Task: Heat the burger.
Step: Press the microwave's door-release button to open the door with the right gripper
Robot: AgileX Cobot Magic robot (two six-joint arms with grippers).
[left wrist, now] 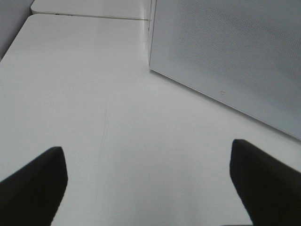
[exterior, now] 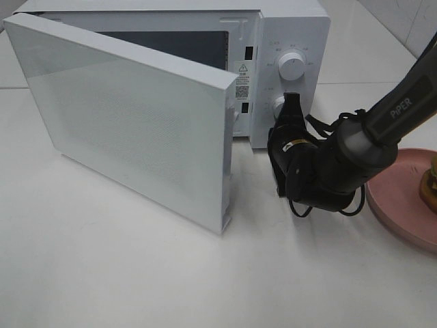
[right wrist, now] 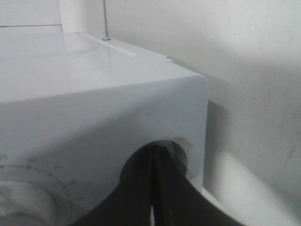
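While the right end effector [exterior: 292,101] is pinched shut with nothing in it, its tips touch the lower knob [exterior: 278,106] on the front of the microwave [exterior: 290,24]. The left end effector [left wrist: 146,157] is spread wide and holds nothing. It hangs over the bare worktop [exterior: 136,273], near the door [exterior: 123,116].

That door stands only partway open, so I think the opening step is not done yet. The burger [exterior: 431,182] is not inside yet. It sits on the pink plate [exterior: 399,201] at the far right edge of the high view, with only a small slice of it showing.

Next, I think the right end effector must pull back from the knob, open up, and go to the burger. It should hold the soft bun gently, lift it, and carry it around the door into the oven.

On the black arm [exterior: 372,133] you can read "PiPER" in white letters. A sticker [exterior: 242,80] beside the door gap has a warning triangle and a square code. The marks around the upper knob [exterior: 292,66] are too small to read.
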